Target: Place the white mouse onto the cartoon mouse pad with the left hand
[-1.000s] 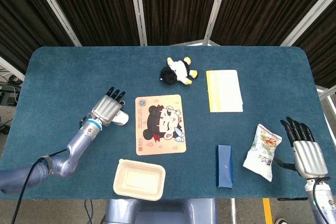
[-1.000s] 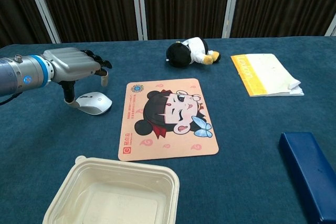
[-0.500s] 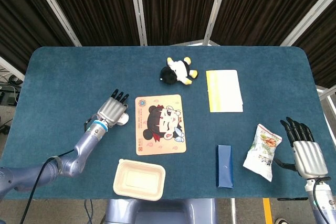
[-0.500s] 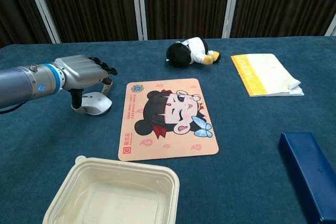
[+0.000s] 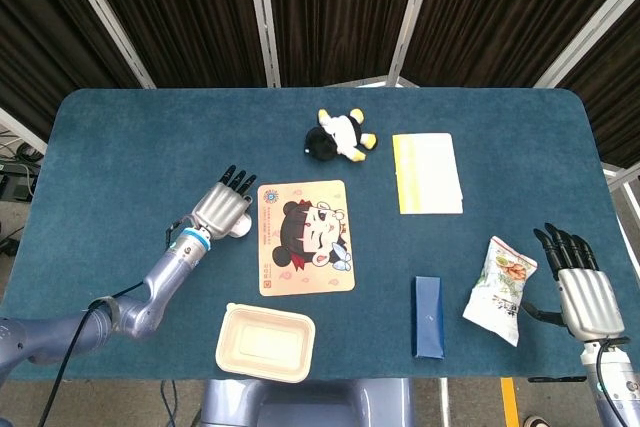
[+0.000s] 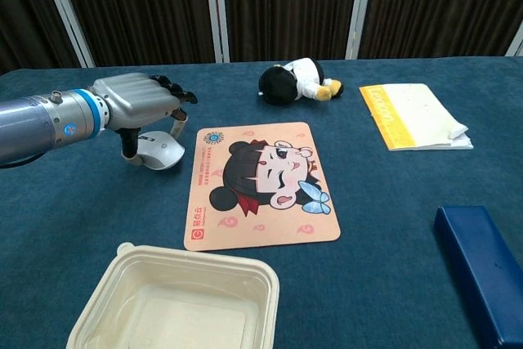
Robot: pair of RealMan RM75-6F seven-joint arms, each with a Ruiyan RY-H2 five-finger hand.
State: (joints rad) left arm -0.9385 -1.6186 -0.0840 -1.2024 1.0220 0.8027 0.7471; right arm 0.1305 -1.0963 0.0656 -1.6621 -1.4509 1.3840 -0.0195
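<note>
The white mouse lies on the blue table just left of the cartoon mouse pad. My left hand sits over it, thumb on its left side and fingers down its right side, gripping it. In the head view the left hand covers most of the mouse, right beside the pad's left edge. My right hand is held above the table's near right corner, fingers spread and holding nothing.
A black-and-white plush toy lies behind the pad. A yellow-edged white booklet is at the back right. A blue box and a snack bag lie front right. An empty plastic container stands in front of the pad.
My left hand has moved right and slightly back toward the pad, and the white mouse has travelled with it. The right hand has not moved.
</note>
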